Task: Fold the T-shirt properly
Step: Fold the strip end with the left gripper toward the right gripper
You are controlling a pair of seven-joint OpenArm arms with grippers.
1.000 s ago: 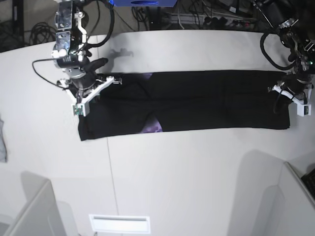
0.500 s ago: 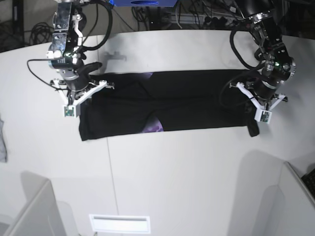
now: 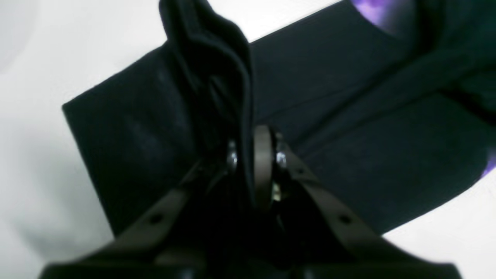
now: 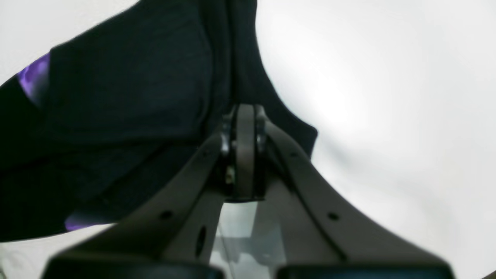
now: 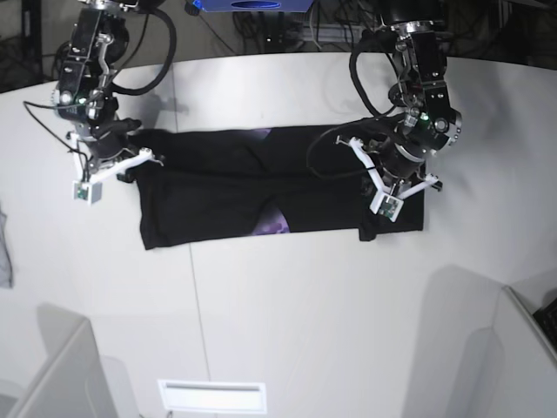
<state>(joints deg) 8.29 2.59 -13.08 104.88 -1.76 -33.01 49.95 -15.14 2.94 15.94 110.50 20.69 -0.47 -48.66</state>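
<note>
The black T-shirt (image 5: 226,187) lies as a long folded band across the white table, with a bit of purple print (image 5: 270,228) showing at its lower edge. My left gripper (image 5: 393,178) is shut on the T-shirt's right end. That end is lifted and doubled back over the band. In the left wrist view a bunched black fold (image 3: 217,69) rises from the left gripper (image 3: 248,151). My right gripper (image 5: 122,161) is shut on the shirt's left end, where cloth (image 4: 128,77) runs into the right gripper (image 4: 240,116).
A grey cloth scrap (image 5: 4,252) lies at the table's left edge. Grey box corners stand at the bottom left (image 5: 61,374) and bottom right (image 5: 531,340), and a white slotted plate (image 5: 211,396) at the front. Cables (image 5: 287,26) run behind the table.
My left gripper has travelled from the far right toward the middle, carrying the shirt's right end over the band. My right gripper has shifted left and slightly back with the left end.
</note>
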